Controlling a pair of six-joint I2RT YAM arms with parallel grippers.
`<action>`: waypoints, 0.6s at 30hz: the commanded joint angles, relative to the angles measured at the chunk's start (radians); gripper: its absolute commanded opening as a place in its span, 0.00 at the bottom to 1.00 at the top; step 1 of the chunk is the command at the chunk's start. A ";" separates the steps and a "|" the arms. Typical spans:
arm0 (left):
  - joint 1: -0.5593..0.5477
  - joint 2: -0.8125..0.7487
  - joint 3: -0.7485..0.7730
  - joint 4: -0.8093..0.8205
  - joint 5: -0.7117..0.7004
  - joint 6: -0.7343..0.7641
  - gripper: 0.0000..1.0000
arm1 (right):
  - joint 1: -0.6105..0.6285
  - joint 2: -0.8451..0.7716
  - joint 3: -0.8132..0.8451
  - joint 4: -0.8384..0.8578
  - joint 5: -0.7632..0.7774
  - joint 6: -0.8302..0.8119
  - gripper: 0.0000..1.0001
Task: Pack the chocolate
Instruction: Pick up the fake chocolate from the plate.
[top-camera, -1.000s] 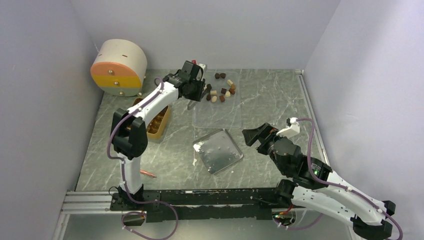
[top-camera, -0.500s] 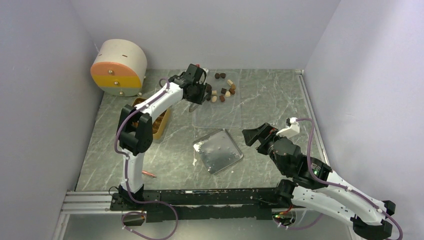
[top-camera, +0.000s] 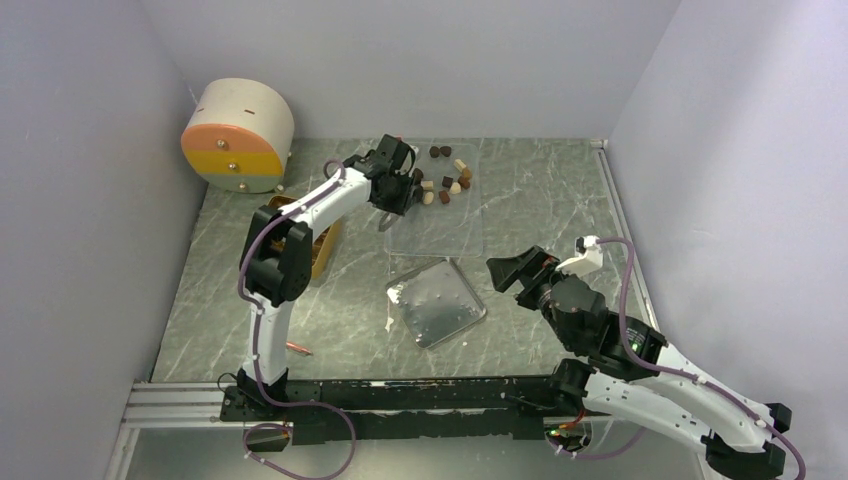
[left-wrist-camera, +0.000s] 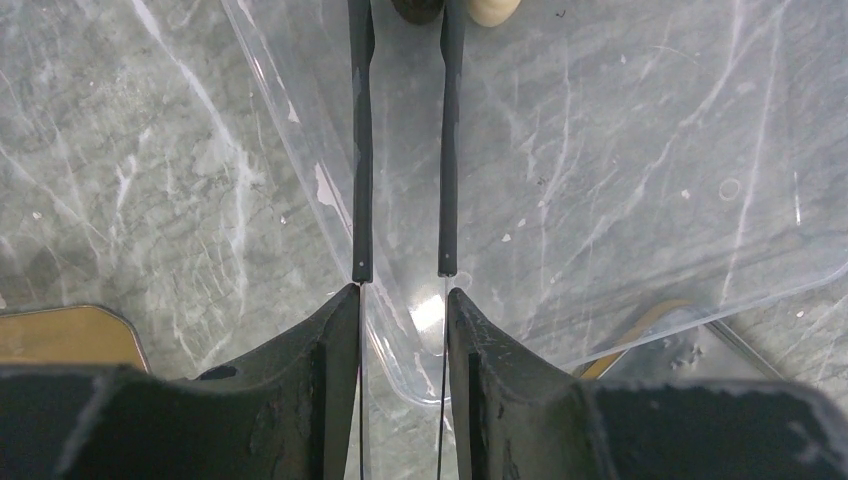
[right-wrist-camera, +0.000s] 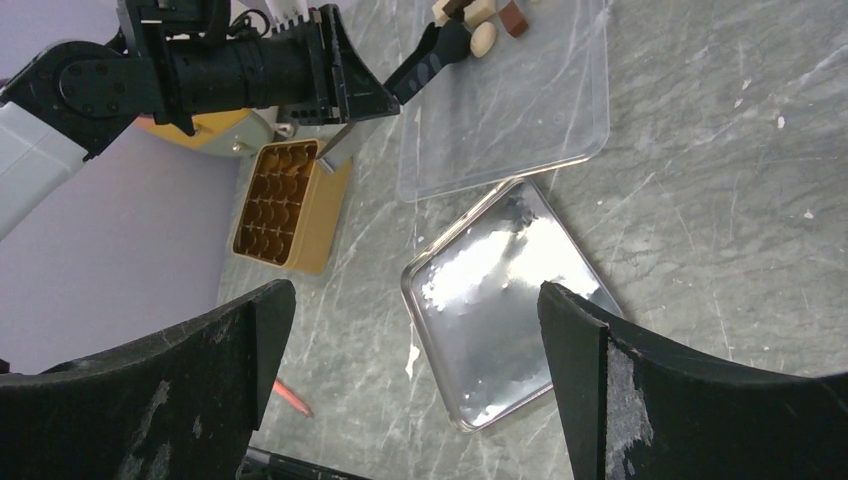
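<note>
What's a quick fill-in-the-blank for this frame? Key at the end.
1. The left gripper hangs at the edge of the pile of ____.
2. The chocolate lies on the clear tray; the metal tray holds ____ chocolate.
3. The right gripper is open and holds ____.
4. In the top view, the clear tray sits ____ of the compartment box.
Missing: chocolate; no; nothing; right.

Worktop (top-camera: 540, 200): chocolate (top-camera: 445, 180) on clear tray (top-camera: 440, 228), rear centre. 1 metal tray (top-camera: 437, 302) just in front of it. Compartment box (right-wrist-camera: 290, 210) left of clear tray. Drum cabinet (top-camera: 238, 135) in rear-left corner. 1 pen (top-camera: 295, 347) front-left, well apart.
</note>
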 joint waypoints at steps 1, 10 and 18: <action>-0.008 0.011 0.012 0.027 0.009 0.011 0.39 | 0.001 -0.013 0.026 -0.006 0.031 -0.001 0.97; -0.016 0.034 0.029 0.016 -0.008 -0.003 0.35 | 0.001 -0.038 0.022 -0.023 0.038 0.005 0.97; -0.019 -0.002 0.013 0.006 -0.003 -0.021 0.26 | 0.000 -0.045 0.019 -0.029 0.041 0.009 0.97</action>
